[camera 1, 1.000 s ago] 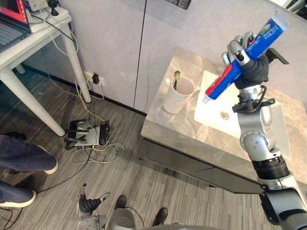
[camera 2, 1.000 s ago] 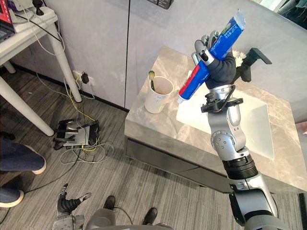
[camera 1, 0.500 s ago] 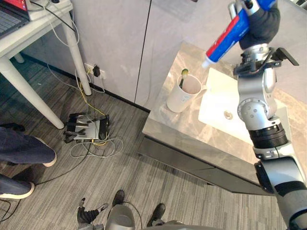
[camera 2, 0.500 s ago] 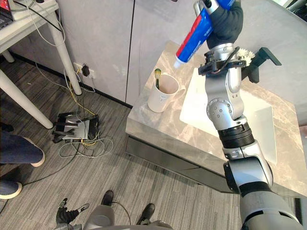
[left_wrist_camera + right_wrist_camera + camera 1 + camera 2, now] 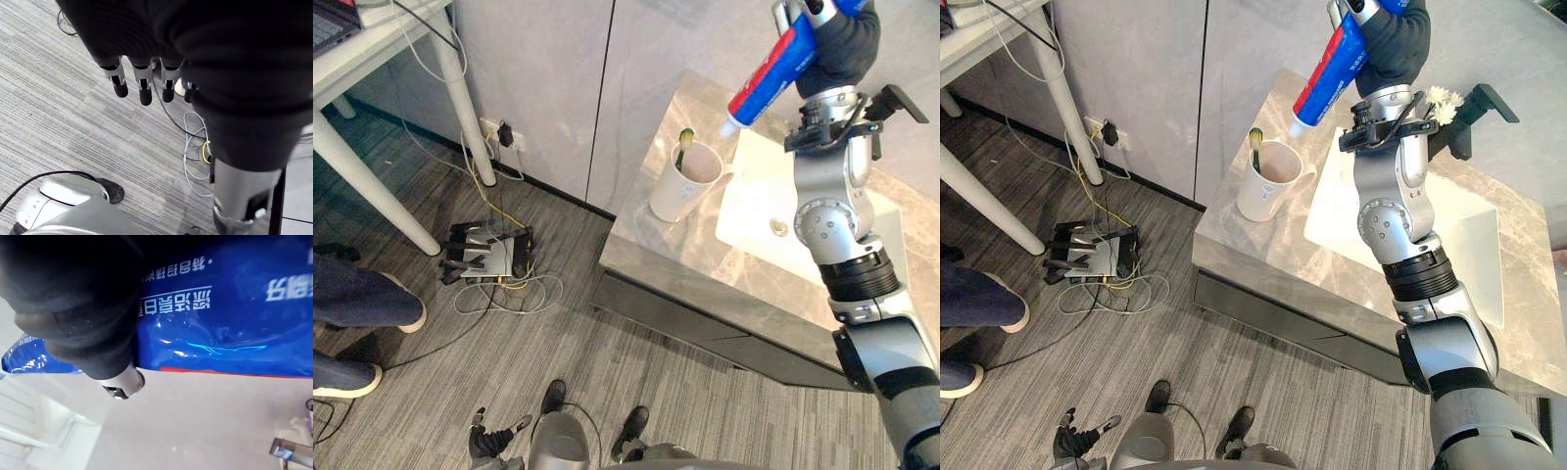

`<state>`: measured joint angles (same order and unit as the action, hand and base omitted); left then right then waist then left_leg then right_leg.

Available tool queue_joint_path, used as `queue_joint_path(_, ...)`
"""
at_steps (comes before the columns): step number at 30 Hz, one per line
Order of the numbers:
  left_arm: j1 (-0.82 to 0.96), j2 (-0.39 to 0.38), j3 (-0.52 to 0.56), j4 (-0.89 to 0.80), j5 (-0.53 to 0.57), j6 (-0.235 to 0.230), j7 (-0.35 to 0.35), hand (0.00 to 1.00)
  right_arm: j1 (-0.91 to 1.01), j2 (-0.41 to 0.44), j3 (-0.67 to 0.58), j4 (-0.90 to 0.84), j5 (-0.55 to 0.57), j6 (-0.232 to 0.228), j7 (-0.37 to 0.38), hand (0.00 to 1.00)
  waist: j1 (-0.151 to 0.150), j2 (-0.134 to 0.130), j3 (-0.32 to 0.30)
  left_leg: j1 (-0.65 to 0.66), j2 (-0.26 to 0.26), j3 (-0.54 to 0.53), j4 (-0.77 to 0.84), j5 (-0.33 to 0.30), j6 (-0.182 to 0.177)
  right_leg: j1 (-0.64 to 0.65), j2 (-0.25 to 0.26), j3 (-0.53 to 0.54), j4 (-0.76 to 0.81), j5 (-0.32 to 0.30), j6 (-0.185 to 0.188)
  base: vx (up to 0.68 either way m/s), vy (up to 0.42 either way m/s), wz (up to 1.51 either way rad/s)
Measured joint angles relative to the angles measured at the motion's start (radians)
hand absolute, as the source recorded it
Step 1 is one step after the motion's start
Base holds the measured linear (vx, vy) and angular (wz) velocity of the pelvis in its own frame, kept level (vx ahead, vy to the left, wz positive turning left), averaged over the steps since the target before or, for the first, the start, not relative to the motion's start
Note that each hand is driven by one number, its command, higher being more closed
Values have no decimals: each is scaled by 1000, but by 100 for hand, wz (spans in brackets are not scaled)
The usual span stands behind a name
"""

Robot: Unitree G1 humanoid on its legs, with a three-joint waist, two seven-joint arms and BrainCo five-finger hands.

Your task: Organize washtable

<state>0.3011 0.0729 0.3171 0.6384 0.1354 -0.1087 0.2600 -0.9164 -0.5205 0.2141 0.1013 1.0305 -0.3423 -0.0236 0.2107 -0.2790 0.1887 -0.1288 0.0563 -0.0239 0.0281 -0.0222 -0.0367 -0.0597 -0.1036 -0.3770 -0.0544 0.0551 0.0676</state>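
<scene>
- Toothpaste tube (image 5: 773, 69), blue with a red band and a white cap, was in the air above the washtable (image 5: 675, 257), slanted with the cap end lowest.
- The right hand (image 5: 842, 47) was raised high over the back of the counter, and its fingers were curled round the upper half of the tube; the right wrist view showed the dark-covered hand (image 5: 73, 308) pressed against the blue tube wall (image 5: 220, 308).
- The cap pointed down toward a white mug (image 5: 683, 188) near the counter's left end and was clear of its rim.
- A toothbrush (image 5: 682, 147) with a pale green head stood in the mug, leaning on the far rim.
- The white sink basin (image 5: 1332, 211) lay just beside the mug, under the raised arm, with a black faucet (image 5: 1481, 103) at its far edge.
- The left hand (image 5: 146, 29) hung low over the grey plank floor (image 5: 58, 117), well apart from the washtable, its fingers (image 5: 142, 85) straight and relaxed, holding nothing.
- On the floor to the left lay a black router (image 5: 489, 259) in a tangle of cables, near a white table leg (image 5: 372, 191).
- A person's legs (image 5: 362, 304) in dark trousers and pale shoes showed at the left edge.
</scene>
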Motion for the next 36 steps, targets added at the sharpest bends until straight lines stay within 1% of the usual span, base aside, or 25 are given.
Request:
queue_joint_path(2,-8,3,-1,-1,-7,-11,-1,0,0,0,0,16,0,0,0,100,1,-6,9,-6,-1,-2,7,0,0,0,0,-4,0,0,0,12,6,8)
queue_joint_path(5,-9,10,-6,-2,-9,-12,-17,0,0,0,0,45,0,0,-9,100,3,-12,15,-17,-5,-3,11,0,0,-8,0,-4,0,0,0,1,2,2)
queue_joint_path(10,-9,12,-13,-10,-10,-17,-19,0,0,0,0,45,0,0,-21,100,7,-11,34,-38,-5,-4,23,0,0,-22,-1,-4,0,0,0,0,0,0)
queue_joint_path(17,-14,20,-43,-10,-10,-20,-17,0,31,0,1,43,-3,0,-37,100,12,-11,37,-51,-3,-5,27,-1,-1,-33,-1,-3,1,1,-1,0,0,0)
queue_joint_path(21,-17,22,-43,-16,-9,-23,-14,0,63,1,2,31,-12,0,-35,100,19,-14,47,-50,-2,-5,27,-2,-2,-33,-1,-2,1,1,-1,0,0,0)
queue_joint_path(27,-17,27,-51,-21,-9,-23,-6,0,88,3,22,28,-13,0,-29,100,20,-19,54,-48,0,-3,27,-3,-3,-34,0,0,4,1,-1,0,0,0)
queue_joint_path(30,-17,30,-51,-22,-9,-27,1,0,103,3,22,3,-14,0,-23,100,20,-30,58,-46,3,-1,27,-4,-5,-34,1,4,4,1,-1,2,3,-4)
queue_joint_path(33,-17,31,-52,-23,-9,-27,3,0,105,3,32,-20,-22,0,-16,100,20,-33,59,-44,10,1,27,-5,-7,-34,9,11,4,9,-12,-1,-1,-4)
queue_joint_path(36,-17,31,-53,-23,-10,-28,3,0,105,5,38,-20,-22,0,-16,100,21,-35,60,-44,15,0,27,-5,-7,-35,14,20,4,10,-13,0,0,0)
